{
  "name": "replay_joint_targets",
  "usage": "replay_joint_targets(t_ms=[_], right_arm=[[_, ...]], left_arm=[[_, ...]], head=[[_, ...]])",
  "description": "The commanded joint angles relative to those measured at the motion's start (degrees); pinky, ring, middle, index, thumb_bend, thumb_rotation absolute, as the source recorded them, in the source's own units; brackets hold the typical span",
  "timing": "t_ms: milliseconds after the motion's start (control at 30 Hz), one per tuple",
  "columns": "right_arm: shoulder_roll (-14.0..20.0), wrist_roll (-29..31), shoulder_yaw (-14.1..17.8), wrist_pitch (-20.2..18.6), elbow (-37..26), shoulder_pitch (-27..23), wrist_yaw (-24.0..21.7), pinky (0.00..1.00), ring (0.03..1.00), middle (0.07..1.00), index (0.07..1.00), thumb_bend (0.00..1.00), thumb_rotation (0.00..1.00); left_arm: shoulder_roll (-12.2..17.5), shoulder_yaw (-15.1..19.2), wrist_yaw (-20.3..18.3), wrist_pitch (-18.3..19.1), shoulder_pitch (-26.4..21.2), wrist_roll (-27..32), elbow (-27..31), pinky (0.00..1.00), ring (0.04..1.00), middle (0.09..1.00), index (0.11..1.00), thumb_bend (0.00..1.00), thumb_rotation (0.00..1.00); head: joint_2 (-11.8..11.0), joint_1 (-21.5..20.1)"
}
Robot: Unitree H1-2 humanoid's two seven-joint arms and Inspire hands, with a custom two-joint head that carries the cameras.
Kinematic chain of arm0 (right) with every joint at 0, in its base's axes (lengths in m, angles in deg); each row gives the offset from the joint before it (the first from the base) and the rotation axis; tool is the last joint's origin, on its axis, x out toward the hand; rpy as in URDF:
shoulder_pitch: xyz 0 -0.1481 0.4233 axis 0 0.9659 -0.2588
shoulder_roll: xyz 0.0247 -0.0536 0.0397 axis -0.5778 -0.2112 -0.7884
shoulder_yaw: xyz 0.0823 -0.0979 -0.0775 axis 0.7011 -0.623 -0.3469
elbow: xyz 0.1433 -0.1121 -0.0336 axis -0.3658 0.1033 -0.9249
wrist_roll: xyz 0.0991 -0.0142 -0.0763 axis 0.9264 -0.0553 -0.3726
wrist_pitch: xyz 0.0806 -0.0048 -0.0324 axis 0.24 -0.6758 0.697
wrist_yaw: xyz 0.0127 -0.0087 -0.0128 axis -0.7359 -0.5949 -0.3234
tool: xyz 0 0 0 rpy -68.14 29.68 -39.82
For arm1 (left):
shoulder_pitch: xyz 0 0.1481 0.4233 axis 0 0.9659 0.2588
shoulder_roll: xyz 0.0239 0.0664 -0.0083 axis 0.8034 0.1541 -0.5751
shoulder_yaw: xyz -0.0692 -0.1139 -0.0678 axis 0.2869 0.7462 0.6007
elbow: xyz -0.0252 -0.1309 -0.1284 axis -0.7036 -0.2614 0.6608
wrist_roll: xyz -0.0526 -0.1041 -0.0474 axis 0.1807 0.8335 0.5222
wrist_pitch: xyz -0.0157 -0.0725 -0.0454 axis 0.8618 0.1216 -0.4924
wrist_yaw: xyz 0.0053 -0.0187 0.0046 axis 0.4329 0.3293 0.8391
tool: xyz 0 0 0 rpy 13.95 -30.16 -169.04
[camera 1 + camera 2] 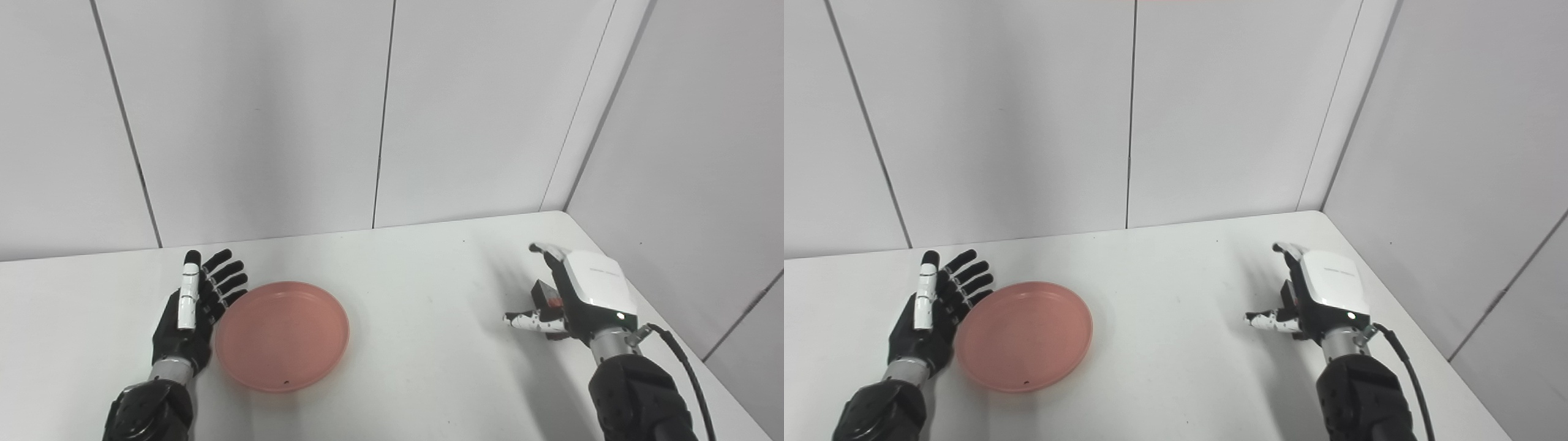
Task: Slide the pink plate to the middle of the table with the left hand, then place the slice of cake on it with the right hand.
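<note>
My left robot hand [193, 309] stood on edge on the surface [429, 294], fingers spread and straight, holding nothing, its palm just beside the left rim of the pink plate [282, 335] and seemingly touching it. The plate lay flat, left of the middle of the surface, so I judged the slide was not finished.

My right robot hand [572, 297] was far off near the right edge, and its fingers were still open around a small dark block with a red spot, which I took for the slice of cake [547, 298]. Most of it was hidden behind the palm, so I could not tell how firm the grasp would be.

The risks, as I judged them: a push from one side only could turn the plate or let it slip past my fingers, since the rim was low and round. Pushing too far would carry it beyond the middle. The cake sat close to the edge of the surface, and a loose hold could drop or tip it on the way over.
</note>
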Motion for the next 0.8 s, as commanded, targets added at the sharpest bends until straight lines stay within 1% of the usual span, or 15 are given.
replay_joint_targets(t_ms=[0,233,400,567,767], right_arm=[[2.0,0.5,1.2,-1.7,-0.1,-1.1,0.3,0.72,0.850,0.863,0.836,1.00,0.44],[2.4,0.9,2.7,-2.1,5.2,-2.4,0.5,0.71,0.863,0.876,0.836,1.00,0.42],[2.9,1.5,2.4,-2.1,9.0,-3.3,2.3,0.72,0.868,0.882,0.832,1.00,0.44],[3.1,1.6,2.1,-2.1,10.9,-3.8,3.1,0.72,0.863,0.877,0.831,1.00,0.45],[3.3,2.9,1.1,-2.0,11.0,-3.1,4.1,0.71,0.834,0.854,0.824,1.00,0.47]], left_arm=[[-0.4,-0.2,-0.2,1.1,-0.1,0.1,-0.6,0.69,0.750,0.750,0.751,0.66,0.95],[-0.5,-0.4,-0.4,1.7,0.0,0.0,-0.3,0.69,0.740,0.742,0.756,0.64,0.95],[-0.6,-0.3,-0.7,1.6,-0.2,0.2,-0.8,0.66,0.734,0.736,0.757,0.64,0.94],[-0.4,-0.5,-0.7,1.3,-0.3,-0.1,-1.0,0.66,0.725,0.731,0.755,0.64,0.94],[-0.3,-0.4,-1.0,1.6,-0.2,0.2,-0.8,0.65,0.722,0.723,0.749,0.65,0.93]], head=[[0.0,0.0],[0.1,0.1],[0.1,0.4],[0.0,0.5],[0.2,0.8]])
